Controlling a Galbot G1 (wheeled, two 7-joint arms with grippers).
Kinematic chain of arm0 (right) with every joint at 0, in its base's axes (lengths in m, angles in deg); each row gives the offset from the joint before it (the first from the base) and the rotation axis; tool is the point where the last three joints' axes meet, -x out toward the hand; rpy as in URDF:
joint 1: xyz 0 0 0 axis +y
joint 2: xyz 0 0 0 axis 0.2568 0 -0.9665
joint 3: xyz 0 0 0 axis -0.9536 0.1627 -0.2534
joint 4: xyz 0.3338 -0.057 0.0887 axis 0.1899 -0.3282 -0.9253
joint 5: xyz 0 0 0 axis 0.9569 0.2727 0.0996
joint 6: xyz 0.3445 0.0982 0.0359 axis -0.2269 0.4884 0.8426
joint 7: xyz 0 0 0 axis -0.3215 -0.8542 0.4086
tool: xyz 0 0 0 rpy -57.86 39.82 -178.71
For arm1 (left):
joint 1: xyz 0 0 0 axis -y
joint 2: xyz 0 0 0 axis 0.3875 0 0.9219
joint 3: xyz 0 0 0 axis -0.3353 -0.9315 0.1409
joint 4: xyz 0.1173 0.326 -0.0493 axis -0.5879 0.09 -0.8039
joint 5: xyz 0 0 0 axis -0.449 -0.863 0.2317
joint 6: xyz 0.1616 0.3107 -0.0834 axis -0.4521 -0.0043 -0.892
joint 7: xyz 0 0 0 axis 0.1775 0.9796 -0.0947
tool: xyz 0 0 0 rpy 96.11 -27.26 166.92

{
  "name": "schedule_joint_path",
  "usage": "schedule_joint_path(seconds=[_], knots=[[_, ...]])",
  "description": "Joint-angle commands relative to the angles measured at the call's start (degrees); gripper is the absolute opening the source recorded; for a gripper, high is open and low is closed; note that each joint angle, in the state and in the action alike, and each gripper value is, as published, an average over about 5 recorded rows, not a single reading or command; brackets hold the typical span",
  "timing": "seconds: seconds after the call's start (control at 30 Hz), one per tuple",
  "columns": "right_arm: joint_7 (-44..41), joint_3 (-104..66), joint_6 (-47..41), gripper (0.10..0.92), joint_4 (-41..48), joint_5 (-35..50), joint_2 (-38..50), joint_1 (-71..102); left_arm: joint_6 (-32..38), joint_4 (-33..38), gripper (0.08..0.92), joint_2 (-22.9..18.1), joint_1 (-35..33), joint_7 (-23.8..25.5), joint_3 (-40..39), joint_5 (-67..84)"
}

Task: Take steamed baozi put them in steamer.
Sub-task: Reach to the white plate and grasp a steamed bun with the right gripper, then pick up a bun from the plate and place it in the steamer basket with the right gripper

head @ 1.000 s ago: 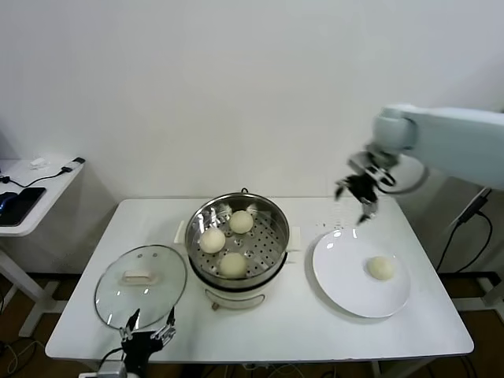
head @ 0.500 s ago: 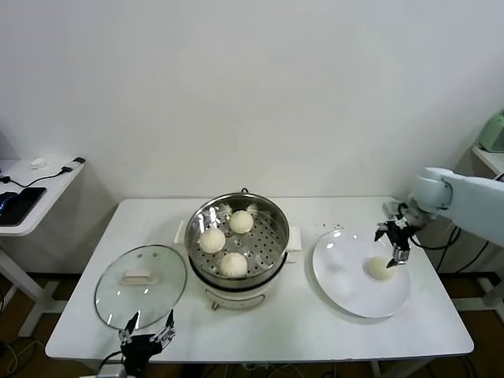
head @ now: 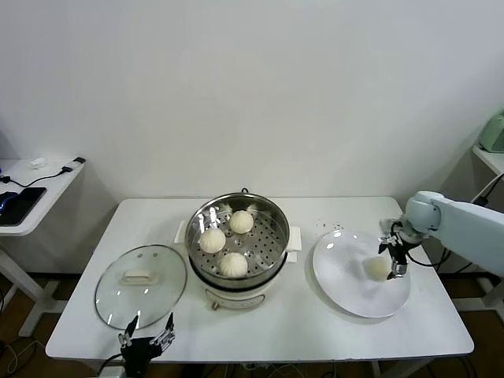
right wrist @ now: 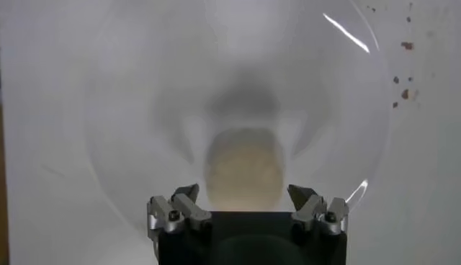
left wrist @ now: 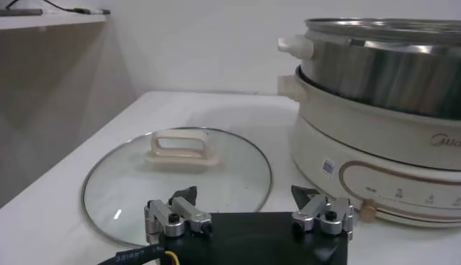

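Right gripper [right wrist: 245, 201] jaws wide astride plate's baozi [right wrist: 243, 169], left gripper [left wrist: 248, 209] parked, spread

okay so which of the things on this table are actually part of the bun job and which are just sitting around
Part of the job:
- last steamed baozi on the white plate
- three baozi already in the steamer
- right gripper, open around the plate's bun

Just lying about:
- glass lid beside the steamer
- left gripper, open, parked at the table's front edge
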Motion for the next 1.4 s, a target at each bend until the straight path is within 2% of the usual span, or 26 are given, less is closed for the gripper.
schedule_joint_path(seconds=[0.03,0.17,0.33,0.5,0.6,0.73,0.87,1.0,1.2,1.4], knots=[[1.0,-5.1,-0.7,0.823,2.8,-2.0,-1.0,5.0,-0.1,-0.1,0.823,0.0,0.0,0.0,-0.1,0.0],[0.4,-4.6,-0.7,0.800,1.9,-2.1,-0.5,4.4,-0.3,0.0,0.823,0.0,0.1,-0.1,-0.1,0.0],[0.7,-4.3,-0.8,0.723,-0.4,-2.2,0.5,2.9,-0.3,0.2,0.823,0.0,0.0,-0.1,-0.2,0.0],[0.3,-2.2,-1.1,0.698,-4.8,-0.3,2.0,-1.8,-0.3,0.8,0.823,-0.1,-0.3,-0.1,-0.4,-0.2],[-0.5,3.7,-1.6,0.696,-9.3,4.2,3.3,-9.2,-0.4,1.3,0.823,-0.1,-0.5,-0.1,-0.6,-0.2],[-1.0,19.0,-2.4,0.696,-16.7,15.0,2.8,-26.5,-0.6,2.0,0.823,0.0,-0.8,-0.1,-0.8,-0.3],[-1.8,32.9,-2.9,0.696,-23.8,27.3,-2.7,-45.1,-0.8,2.7,0.823,0.1,-1.1,0.0,-1.1,-0.5],[-2.5,37.1,-4.0,0.696,-28.6,38.1,-9.4,-55.5,-0.9,3.1,0.823,0.1,-1.2,0.0,-1.5,-0.9],[1.1,32.7,-7.8,0.696,-32.0,48.9,-19.8,-56.9,-1.1,3.4,0.823,0.1,-1.0,0.0,-2.3,-1.1],[7.2,28.1,-12.1,0.696,-29.5,51.6,-28.9,-49.2,-1.2,4.0,0.823,0.1,-0.8,0.1,-2.7,-1.0]])
